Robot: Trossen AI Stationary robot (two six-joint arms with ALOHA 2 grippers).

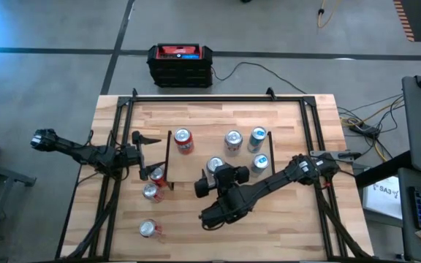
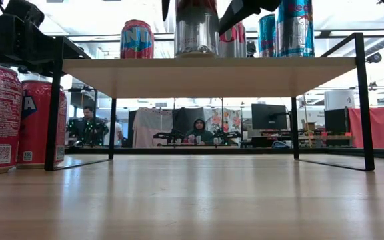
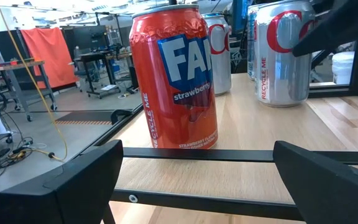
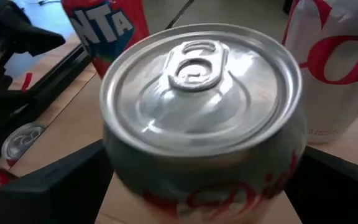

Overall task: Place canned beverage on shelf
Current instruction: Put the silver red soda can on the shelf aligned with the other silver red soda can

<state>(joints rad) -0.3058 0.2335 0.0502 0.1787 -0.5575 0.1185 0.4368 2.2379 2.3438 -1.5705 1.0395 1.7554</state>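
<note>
The shelf (image 1: 196, 157), a light-wood board on thin black legs, stands mid-table; it also shows in the low view (image 2: 212, 77). On it stand a red Fanta can (image 1: 183, 139), a silver can (image 1: 232, 140) and two blue cans (image 1: 259, 149). My right gripper (image 1: 218, 174) is open around a silver Diet Coke can (image 1: 215, 166) over the board's near edge. My left gripper (image 1: 150, 155) is open and empty at the shelf's left end, level with the board, facing the Fanta can (image 3: 176, 78). Three red cans (image 1: 152, 191) stand on the table to the left. My right gripper has the Diet Coke can's side wall (image 4: 120, 180) between its two fingers, one on each side, below the rim. The fingers come from the table's near side. The can is upright (image 2: 195, 30), its base at or just above the board; I cannot tell which.
The shelf's black frame bar (image 3: 197, 155) runs across in front of my left gripper. A black-and-red box (image 1: 180, 64) sits on the floor beyond the far edge. Black rails (image 1: 123, 109) border the tabletop. People sit at desks in the room behind (image 2: 199, 130).
</note>
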